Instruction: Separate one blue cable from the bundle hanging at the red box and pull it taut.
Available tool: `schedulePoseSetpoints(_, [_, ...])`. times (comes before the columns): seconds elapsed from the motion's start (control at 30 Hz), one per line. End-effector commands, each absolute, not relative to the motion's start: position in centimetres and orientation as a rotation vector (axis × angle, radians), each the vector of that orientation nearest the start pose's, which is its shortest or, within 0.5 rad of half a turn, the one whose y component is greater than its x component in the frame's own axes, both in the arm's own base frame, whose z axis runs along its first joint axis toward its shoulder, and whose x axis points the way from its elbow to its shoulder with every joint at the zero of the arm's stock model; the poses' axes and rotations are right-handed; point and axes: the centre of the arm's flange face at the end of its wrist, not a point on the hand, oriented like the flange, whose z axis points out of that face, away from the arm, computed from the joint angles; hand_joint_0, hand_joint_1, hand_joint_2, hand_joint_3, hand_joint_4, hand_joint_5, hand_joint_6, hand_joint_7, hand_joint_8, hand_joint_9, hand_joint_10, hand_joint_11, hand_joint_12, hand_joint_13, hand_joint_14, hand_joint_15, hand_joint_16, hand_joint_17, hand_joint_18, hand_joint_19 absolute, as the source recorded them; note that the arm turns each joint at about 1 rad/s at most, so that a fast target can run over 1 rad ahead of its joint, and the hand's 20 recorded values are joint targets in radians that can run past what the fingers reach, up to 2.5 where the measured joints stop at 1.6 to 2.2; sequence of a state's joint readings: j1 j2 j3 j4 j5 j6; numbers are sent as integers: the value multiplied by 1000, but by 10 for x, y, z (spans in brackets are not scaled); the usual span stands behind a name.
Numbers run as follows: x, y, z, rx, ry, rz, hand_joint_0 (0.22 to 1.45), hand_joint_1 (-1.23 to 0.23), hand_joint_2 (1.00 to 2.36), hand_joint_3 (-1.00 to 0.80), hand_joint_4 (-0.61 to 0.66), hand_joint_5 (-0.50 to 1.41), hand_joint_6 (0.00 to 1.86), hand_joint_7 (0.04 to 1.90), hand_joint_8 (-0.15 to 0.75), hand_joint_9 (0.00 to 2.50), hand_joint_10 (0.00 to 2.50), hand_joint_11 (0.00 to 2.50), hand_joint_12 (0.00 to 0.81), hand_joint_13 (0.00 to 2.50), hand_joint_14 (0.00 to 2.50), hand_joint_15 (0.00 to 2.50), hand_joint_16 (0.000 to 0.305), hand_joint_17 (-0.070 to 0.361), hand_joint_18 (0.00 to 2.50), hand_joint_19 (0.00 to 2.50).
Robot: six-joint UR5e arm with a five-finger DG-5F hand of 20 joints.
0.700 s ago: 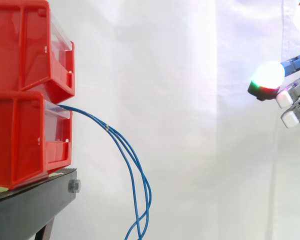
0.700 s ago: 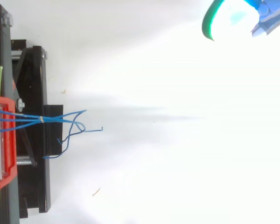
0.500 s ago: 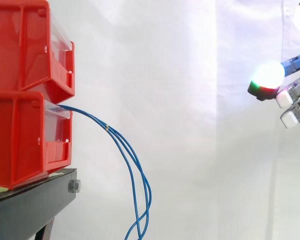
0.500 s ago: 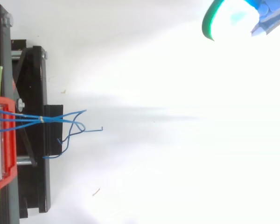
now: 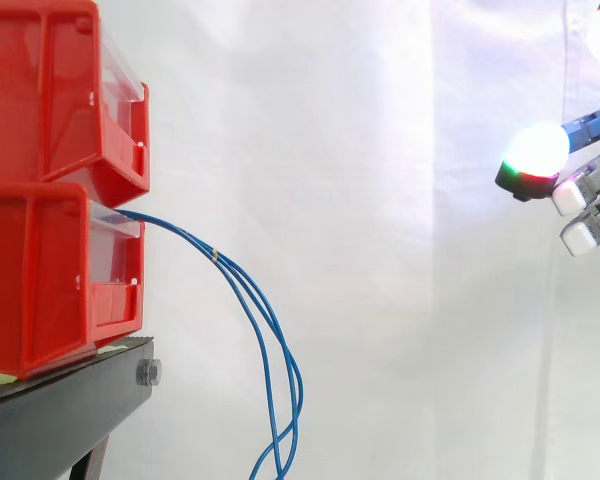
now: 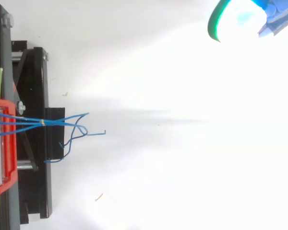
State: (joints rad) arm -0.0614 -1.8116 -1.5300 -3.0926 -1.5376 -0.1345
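Note:
A bundle of thin blue cables (image 5: 266,322) comes out of the lower red bin (image 5: 40,280), is held together by a small tie, and hangs in a loose arc past the bottom edge. From above, the cables (image 6: 69,122) fan out over the black stand, their free ends spread apart. My hand (image 5: 590,125) is far to the right, well apart from the cables, with a glowing fingertip (image 5: 535,152) pointing left. Its fingers look spread and hold nothing. In the top view the hand (image 6: 274,21) is at the upper right corner.
A second red bin (image 5: 50,90) is stacked on the lower one. Both rest on the black stand (image 5: 70,405) at the left. A white curtain backs the scene, and open space lies between cables and hand.

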Motion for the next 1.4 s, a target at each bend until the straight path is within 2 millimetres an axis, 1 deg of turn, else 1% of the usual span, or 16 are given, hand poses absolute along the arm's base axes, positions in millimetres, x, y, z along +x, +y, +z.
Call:
schedulePoseSetpoints(0.0, [559,-171,383,1265,1319,970,555,-517,1002,-477,202,-231,502,716,307,571,5,187,420,456,7,214,56,126,608,226])
schedulePoseSetpoints(0.5, [561,-165,382,1257,1333,976,556,-508,1002,-479,204,-231,502,721,307,567,5,181,420,464,8,223,56,127,614,242])
schedulePoseSetpoints(0.6, [568,-159,386,1230,1301,996,557,-507,1002,-479,204,-230,502,721,309,568,5,175,421,466,7,224,56,127,615,242])
schedulePoseSetpoints(0.77, [579,-157,393,1192,1203,1000,557,-506,1002,-477,206,-230,502,720,308,568,5,174,421,468,7,225,57,127,617,242])
schedulePoseSetpoints(0.87, [591,-151,383,1182,1185,1000,556,-505,1002,-477,206,-229,502,721,308,569,6,175,420,467,8,228,57,127,617,249])
schedulePoseSetpoints(0.9, [591,-151,383,1182,1185,1000,556,-505,1002,-477,206,-229,502,720,308,569,5,175,420,467,7,225,57,127,618,250])
schedulePoseSetpoints(0.93, [595,-149,376,1185,1195,997,557,-506,1002,-478,207,-229,502,721,310,569,5,182,420,467,7,222,57,127,618,250])
schedulePoseSetpoints(0.97, [595,-148,376,1184,1194,998,557,-505,1002,-478,207,-228,502,718,308,569,5,183,420,466,7,224,57,127,618,250])
schedulePoseSetpoints(1.07, [601,-143,366,1184,1205,990,557,-504,1002,-479,209,-228,502,721,309,572,7,182,420,466,8,228,57,127,619,249])
schedulePoseSetpoints(1.2, [611,-138,344,1204,1219,958,557,-504,1002,-476,209,-227,502,722,310,574,5,176,420,468,7,225,56,127,621,258])
schedulePoseSetpoints(1.3, [620,-136,316,1235,1245,922,558,-502,1001,-478,212,-225,502,723,311,574,8,175,419,472,7,226,56,127,621,257])
schedulePoseSetpoints(1.37, [621,-135,312,1239,1246,923,558,-503,1002,-476,213,-225,502,719,311,574,5,177,419,472,9,227,56,126,621,257])
